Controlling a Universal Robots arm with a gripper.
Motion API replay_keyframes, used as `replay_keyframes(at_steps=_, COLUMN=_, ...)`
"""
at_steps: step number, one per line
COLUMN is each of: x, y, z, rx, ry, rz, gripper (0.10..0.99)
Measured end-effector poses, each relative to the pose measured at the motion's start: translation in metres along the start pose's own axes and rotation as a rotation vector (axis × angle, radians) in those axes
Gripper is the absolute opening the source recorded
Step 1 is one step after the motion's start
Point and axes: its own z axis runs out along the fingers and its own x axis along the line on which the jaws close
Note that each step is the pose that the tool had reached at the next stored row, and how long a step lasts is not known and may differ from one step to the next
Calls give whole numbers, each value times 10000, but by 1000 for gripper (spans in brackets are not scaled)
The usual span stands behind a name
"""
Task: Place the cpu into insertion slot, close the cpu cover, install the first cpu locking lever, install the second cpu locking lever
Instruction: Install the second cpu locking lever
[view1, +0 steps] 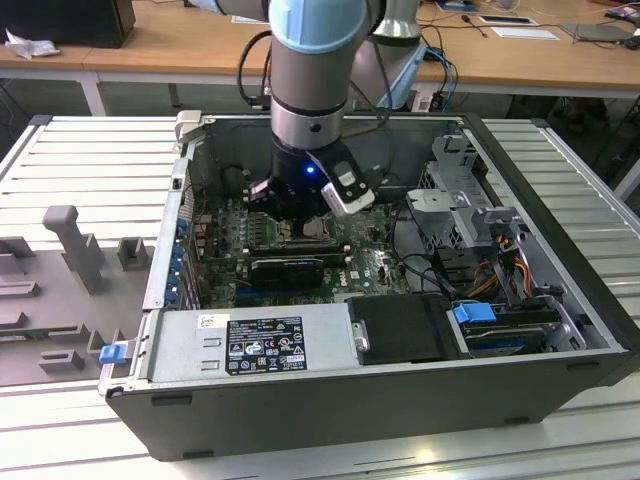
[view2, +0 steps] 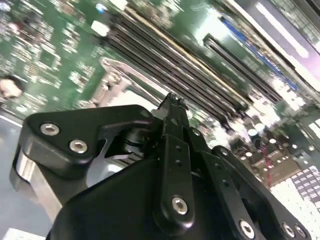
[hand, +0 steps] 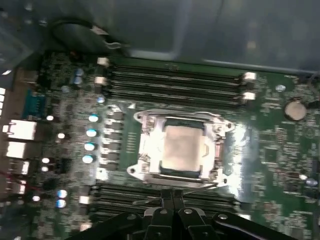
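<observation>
The cpu, a pale silvery square, lies flat inside the insertion slot on the green motherboard. The cpu cover, a silvery metal frame, lies down flat around it, with the chip showing through its window. A thin metal lever rod runs along the socket edge closest to my fingertips. My black gripper is shut with its two fingers pressed together, tips just off that edge and nothing visible between them. In the second wrist view my gripper hovers close above the socket's metal frame. In the exterior view my gripper reaches down into the case, hiding the socket.
The open computer case walls me in. Long black memory slots flank the socket on two sides. A black expansion card, the power supply, a drive cage and loose cables lie close by.
</observation>
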Motion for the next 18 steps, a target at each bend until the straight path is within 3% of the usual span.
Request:
replay_keyframes(at_steps=9, x=113, y=-12, z=181, rx=-56, ry=-6, rz=-1, gripper=106)
replay_keyframes(at_steps=16, x=186, y=-23, z=266, rx=-302, ry=-76, rz=-26, gripper=106)
replay_keyframes(at_steps=18, x=198, y=-36, z=293, rx=-433, ry=-105, rz=-30, gripper=106)
